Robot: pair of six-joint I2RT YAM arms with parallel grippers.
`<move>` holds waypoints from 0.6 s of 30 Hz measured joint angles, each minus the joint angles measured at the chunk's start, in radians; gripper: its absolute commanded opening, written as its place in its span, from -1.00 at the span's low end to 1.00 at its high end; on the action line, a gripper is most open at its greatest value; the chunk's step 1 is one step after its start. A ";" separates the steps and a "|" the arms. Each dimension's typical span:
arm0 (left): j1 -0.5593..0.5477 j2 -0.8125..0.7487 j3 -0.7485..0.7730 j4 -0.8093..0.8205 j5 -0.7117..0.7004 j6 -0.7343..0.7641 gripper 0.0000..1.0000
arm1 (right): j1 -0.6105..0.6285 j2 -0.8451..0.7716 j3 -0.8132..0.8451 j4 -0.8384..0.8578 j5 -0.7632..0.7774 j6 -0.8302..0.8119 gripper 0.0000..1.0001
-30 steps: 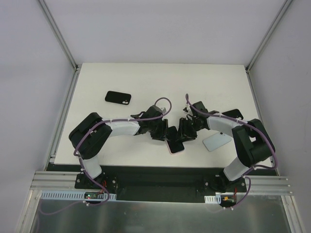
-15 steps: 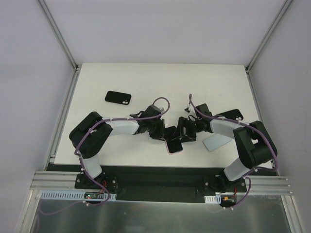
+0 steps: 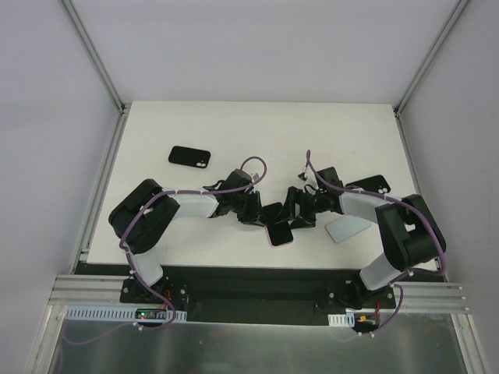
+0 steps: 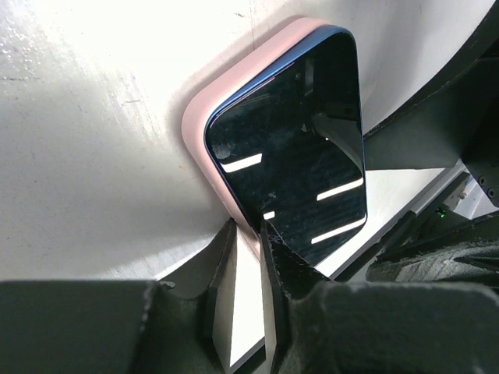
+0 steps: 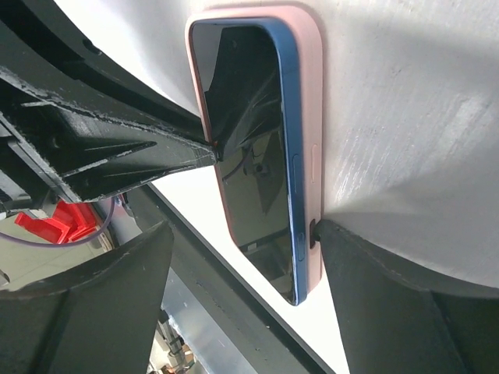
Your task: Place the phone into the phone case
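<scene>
A blue phone (image 3: 281,233) with a dark screen lies face up in a pink phone case (image 4: 204,117) near the table's front middle. One long edge of the phone (image 5: 290,117) stands proud of the case (image 5: 313,93). My left gripper (image 3: 266,219) is nearly shut, its tips (image 4: 249,230) pinching the case's rim and the phone's edge (image 4: 296,156). My right gripper (image 3: 295,215) is open around the phone's near end (image 5: 243,234). Its right finger (image 5: 366,273) touches the case's outer side.
A black case (image 3: 190,157) lies at the back left. A black phone-like item (image 3: 373,184) and a pale flat one (image 3: 348,227) lie by the right arm. The table's front edge (image 3: 257,267) is just below the phone.
Both wrists have barely moved. The phone in its case has shifted slightly left and back.
</scene>
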 measured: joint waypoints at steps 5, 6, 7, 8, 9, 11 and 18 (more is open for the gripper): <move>0.010 -0.001 -0.014 0.022 0.018 -0.006 -0.75 | 0.022 -0.014 0.011 -0.025 0.037 -0.004 0.68; 0.011 -0.001 -0.014 0.023 0.020 -0.006 -0.75 | 0.032 -0.022 0.015 -0.035 0.061 -0.005 0.70; 0.011 -0.001 -0.014 0.024 0.021 -0.006 -0.76 | 0.043 -0.033 0.017 -0.043 0.087 -0.005 0.71; 0.011 -0.001 -0.014 0.024 0.021 -0.007 -0.76 | 0.052 -0.044 0.017 -0.048 0.109 -0.006 0.78; 0.011 -0.001 -0.014 0.025 0.021 -0.007 -0.76 | 0.061 -0.055 0.017 -0.055 0.133 -0.008 0.80; 0.011 -0.001 -0.014 0.025 0.021 -0.007 -0.75 | 0.069 -0.066 0.017 -0.060 0.159 -0.010 0.82; 0.011 -0.001 -0.014 0.025 0.024 -0.007 -0.76 | 0.068 -0.035 0.017 0.003 0.099 -0.005 0.82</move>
